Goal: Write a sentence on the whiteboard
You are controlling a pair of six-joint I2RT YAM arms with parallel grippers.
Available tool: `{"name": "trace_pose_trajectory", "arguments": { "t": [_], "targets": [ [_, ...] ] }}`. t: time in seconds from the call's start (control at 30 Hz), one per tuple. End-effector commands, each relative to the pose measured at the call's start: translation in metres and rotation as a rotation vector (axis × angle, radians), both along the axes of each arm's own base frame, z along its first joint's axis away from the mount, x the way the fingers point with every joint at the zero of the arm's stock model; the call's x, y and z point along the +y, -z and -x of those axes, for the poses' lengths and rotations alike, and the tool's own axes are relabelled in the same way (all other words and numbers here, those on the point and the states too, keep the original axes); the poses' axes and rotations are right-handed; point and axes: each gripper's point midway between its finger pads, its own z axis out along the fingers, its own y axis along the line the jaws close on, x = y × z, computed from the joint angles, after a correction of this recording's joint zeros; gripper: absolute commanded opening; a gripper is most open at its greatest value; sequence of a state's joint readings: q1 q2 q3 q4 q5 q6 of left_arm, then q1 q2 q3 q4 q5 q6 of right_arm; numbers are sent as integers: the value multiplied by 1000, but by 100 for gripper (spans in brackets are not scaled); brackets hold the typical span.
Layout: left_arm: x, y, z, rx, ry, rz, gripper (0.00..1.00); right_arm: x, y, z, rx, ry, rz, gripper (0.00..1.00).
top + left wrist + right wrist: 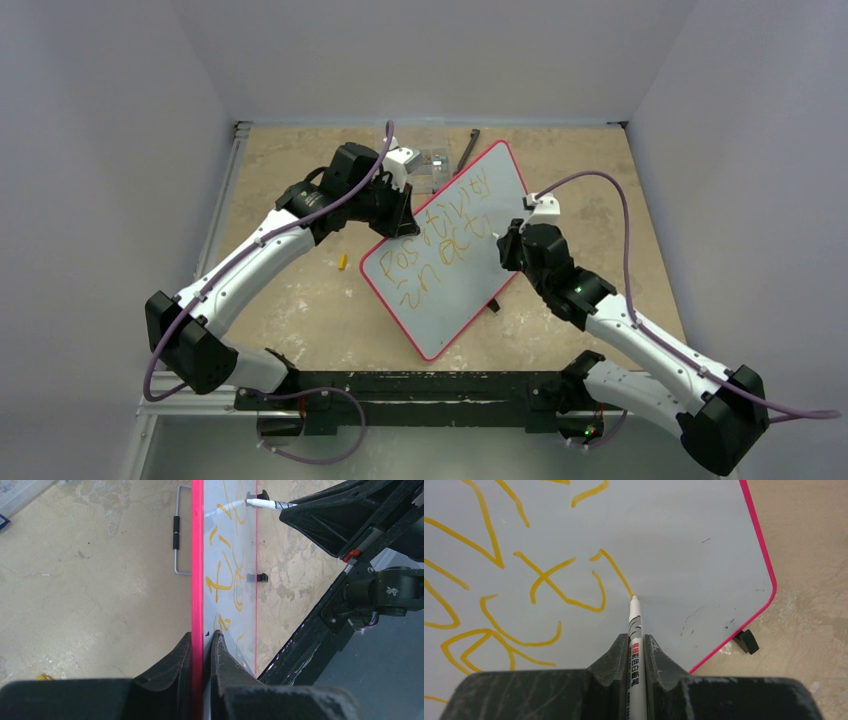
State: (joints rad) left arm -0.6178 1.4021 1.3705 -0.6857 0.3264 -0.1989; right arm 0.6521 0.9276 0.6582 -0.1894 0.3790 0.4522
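Closest to my right wrist camera, the right pincer is clenched on a white marker, its tip touching the whiteboard at the end of a yellow stroke. The sentence reads "Positivity" with "in act" below it, as far as I can make out from above. My left pincer grips the whiteboard's pink edge, one finger on each face. The whiteboard sits askew mid-tabletop between both arms, a black foot near its corner. A small yellow bit lies left of it, apart.
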Motion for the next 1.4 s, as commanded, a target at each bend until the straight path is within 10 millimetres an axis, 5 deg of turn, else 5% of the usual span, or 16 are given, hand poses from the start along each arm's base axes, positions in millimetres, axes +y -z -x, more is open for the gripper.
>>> {"name": "trace_pose_trajectory", "arguments": {
  "t": [0.0, 0.37, 0.77, 1.0, 1.37],
  "targets": [
    [27, 24, -2, -46, -2, -174, 0, -1, -9, -8, -12, 24, 19, 0],
    [26, 25, 0, -46, 5, -176, 0, -4, -40, -19, -73, 43, 53, 0],
    [26, 25, -1, -47, 5, -177, 0, 16, -98, -16, -206, -42, -113, 0],
    [26, 26, 0, -45, 6, -179, 0, 28, -95, -28, -200, -58, -114, 0],
    [25, 25, -1, -47, 6, -179, 0, 24, -60, -29, -139, -38, -62, 0]
  ]
}}
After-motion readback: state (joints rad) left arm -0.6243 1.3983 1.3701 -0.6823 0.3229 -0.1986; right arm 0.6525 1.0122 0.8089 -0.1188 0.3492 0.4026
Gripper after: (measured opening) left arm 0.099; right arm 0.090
